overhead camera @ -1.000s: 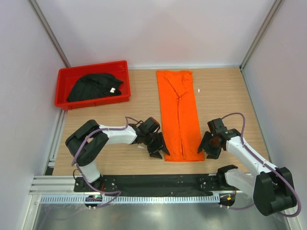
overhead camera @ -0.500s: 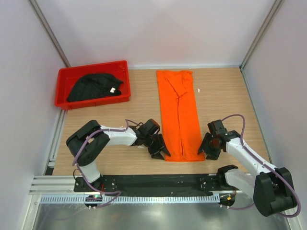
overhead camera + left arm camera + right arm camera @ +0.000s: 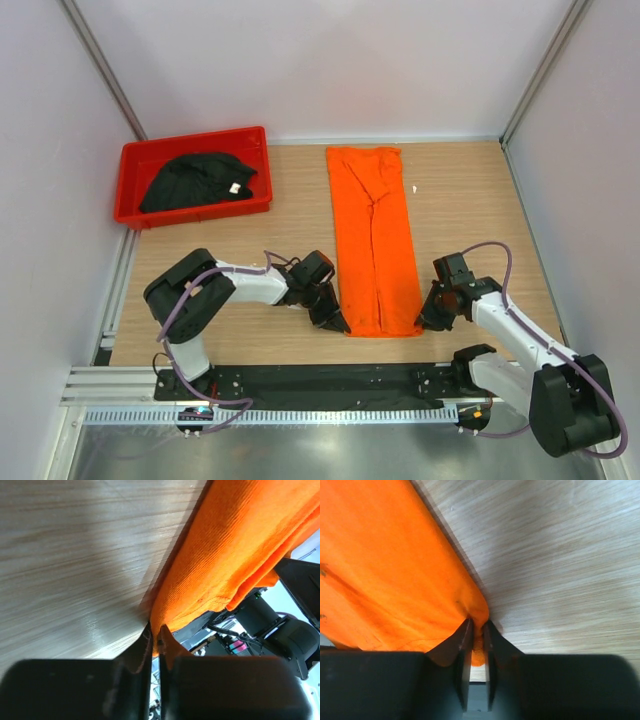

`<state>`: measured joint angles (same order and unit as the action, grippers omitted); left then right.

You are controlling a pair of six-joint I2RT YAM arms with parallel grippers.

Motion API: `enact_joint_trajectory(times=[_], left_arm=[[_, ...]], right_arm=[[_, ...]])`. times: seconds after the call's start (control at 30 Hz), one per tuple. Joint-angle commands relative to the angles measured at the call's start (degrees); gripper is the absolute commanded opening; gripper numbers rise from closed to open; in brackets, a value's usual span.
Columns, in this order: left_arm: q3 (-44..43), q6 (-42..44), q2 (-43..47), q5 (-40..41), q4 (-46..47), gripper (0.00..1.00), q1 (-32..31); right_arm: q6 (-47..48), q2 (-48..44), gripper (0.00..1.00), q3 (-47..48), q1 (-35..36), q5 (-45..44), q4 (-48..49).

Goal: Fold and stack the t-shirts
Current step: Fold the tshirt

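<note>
Both jaws moved inward, pinching near corners of orange t-shirt [image 3: 375, 240]; black t-shirt [image 3: 195, 182] sits in red bin [image 3: 190, 214].

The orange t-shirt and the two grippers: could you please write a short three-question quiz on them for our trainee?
1. True or false: the black t-shirt lies inside the red bin.
2. Where do the left gripper and the right gripper pinch the orange t-shirt? A) its far corners B) its near corners C) its middle
3. How many t-shirts lie directly on the wooden table?

Key: 1 true; 2 B; 3 one, the orange t-shirt.
</note>
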<state>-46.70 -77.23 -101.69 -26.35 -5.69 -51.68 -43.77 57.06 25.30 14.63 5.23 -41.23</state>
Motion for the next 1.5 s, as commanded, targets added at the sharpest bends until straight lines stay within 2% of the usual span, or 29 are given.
enact_joint_trajectory(times=[0.0,0.1,0.27,0.4,0.5,0.63,0.67,0.77,0.93,1.03,1.2,1.47], left_arm=[[1.2,3.0,-2.2,3.9,-1.9,0.02,-0.4],[1.4,2.8,-1.4,3.0,-2.0,0.0,-0.4],[-0.4,4.7,2.4,3.1,-5.8,0.0,-0.4],[-8.8,10.0,2.8,5.2,-15.6,0.0,0.3],[-15.1,13.1,2.4,6.3,-19.4,0.0,3.8],[-21.9,15.3,0.3,5.9,-21.8,0.0,10.2],[-24.2,16.3,-2.3,4.7,-22.3,0.0,12.6],[-33.6,17.5,-8.3,2.8,-24.5,0.0,16.7],[-52.4,18.5,-18.8,1.0,-30.3,0.0,21.1],[-60.1,17.6,-24.6,0.4,-32.5,0.0,22.6],[-65.7,16.1,-28.9,0.9,-31.8,0.0,24.5],[-64.5,13.5,-30.8,0.2,-29.4,0.0,24.8]], right_arm=[[-0.8,-1.7,0.19,-2.2,0.1,0.5,1.0],[-1.6,-4.0,0.02,-2.0,0.2,1.8,-0.5],[-3.0,-7.7,0.02,1.2,0.2,4.1,-1.8],[-2.2,-5.3,0.01,8.2,0.0,2.0,-0.7],[-0.1,2.5,0.01,13.1,-0.1,1.7,0.8],[6.0,15.6,0.01,26.9,-2.3,1.4,1.1],[7.0,20.8,0.01,29.3,-4.0,2.1,1.0],[10.2,28.3,0.01,39.0,-7.4,4.1,0.1],[13.8,43.3,0.01,55.5,-9.8,7.3,-1.6],[15.2,50.4,0.01,63.5,-10.7,9.3,-2.4],[16.3,57.8,0.01,72.6,-12.3,12.5,-3.9],[17.2,62.9,0.01,75.1,-12.8,15.8,-2.9]])
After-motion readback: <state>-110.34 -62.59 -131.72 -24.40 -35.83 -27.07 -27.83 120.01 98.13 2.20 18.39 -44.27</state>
